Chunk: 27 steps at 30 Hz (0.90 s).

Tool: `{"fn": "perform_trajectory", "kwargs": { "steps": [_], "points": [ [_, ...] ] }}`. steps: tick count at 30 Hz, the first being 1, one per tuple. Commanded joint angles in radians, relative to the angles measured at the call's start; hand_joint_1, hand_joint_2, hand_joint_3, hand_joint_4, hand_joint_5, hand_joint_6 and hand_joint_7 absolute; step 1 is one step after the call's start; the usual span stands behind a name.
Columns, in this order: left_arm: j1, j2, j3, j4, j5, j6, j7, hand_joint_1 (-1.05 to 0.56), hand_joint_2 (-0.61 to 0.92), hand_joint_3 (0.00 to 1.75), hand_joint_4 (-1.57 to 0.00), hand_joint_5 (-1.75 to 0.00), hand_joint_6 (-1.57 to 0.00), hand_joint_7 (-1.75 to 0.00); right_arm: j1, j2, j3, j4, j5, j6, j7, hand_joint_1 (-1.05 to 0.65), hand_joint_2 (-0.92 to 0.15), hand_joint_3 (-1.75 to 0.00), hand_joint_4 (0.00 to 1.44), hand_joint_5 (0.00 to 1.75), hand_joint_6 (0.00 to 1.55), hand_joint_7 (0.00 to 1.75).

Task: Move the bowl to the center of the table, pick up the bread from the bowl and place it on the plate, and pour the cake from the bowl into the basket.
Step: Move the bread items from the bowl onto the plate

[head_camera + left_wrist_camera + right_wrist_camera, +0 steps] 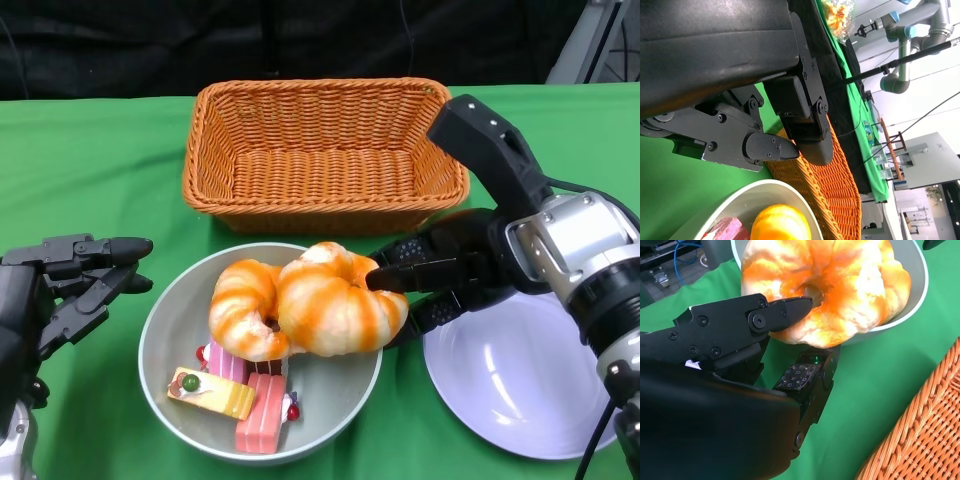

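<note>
One grey bowl (160, 350) in front of the wicker basket (325, 150) holds two orange-striped bread (335, 300) pieces and four cake (240, 400) slices (pink, purple, yellow and brown). The right hand (440, 275) pinches the nearer bread; the left hand (70, 290) hangs shut, holding nothing. One light purple plate (510, 385) lies beside the bowl.

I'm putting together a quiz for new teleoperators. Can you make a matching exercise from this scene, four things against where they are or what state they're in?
Things:
1. basket
2. plate
3. bread
4. left hand

Places or states:
A. in the bowl, touched by the right hand
B. shut, left of the bowl, holding nothing
C. at the far side of the table, behind the bowl, nothing in it
D. right of the bowl, under the right hand

Pairs: 1-C, 2-D, 3-A, 4-B
</note>
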Motion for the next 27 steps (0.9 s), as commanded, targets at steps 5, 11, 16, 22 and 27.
{"fn": "perform_trajectory", "kwargs": {
  "steps": [5, 11, 16, 22, 27],
  "points": [
    [-0.014, 0.018, 0.003, 0.009, -0.002, -0.002, 0.007, -0.13, 0.92, 0.24, -1.01, -0.75, -1.27, -0.01, 0.015, -0.004, -0.033, -0.026, 0.025, 0.027, -0.033, -0.19, -0.92, -0.09, 0.85, 0.95, 0.98, 0.17],
    [-0.01, 0.02, -0.002, 0.001, 0.01, 0.002, 0.021, -0.13, 0.92, 0.24, -1.0, -0.75, -1.27, -0.01, 0.027, -0.006, -0.052, -0.048, 0.042, 0.031, -0.049, -0.21, -0.92, -0.09, 0.78, 1.03, 0.95, 0.16],
    [-0.013, 0.024, 0.0, 0.012, 0.002, -0.01, 0.008, -0.13, 0.92, 0.24, -1.0, -0.76, -1.28, -0.01, 0.046, -0.013, -0.07, -0.078, 0.055, 0.036, -0.067, -0.22, -0.92, -0.08, 0.75, 1.12, 0.94, 0.18],
    [-0.012, 0.025, 0.0, 0.009, 0.001, -0.002, 0.009, -0.14, 0.92, 0.24, -1.01, -0.76, -1.28, -0.01, 0.057, -0.017, -0.08, -0.103, 0.064, 0.047, -0.071, -0.21, -0.92, -0.09, 0.73, 1.19, 0.92, 0.18],
    [-0.014, 0.026, 0.0, 0.014, -0.001, -0.013, 0.004, -0.13, 0.92, 0.25, -1.0, -0.76, -1.27, -0.01, 0.064, -0.022, -0.08, -0.11, 0.069, 0.04, -0.068, -0.21, -0.92, -0.09, 0.71, 1.21, 0.89, 0.17]
  ]
}}
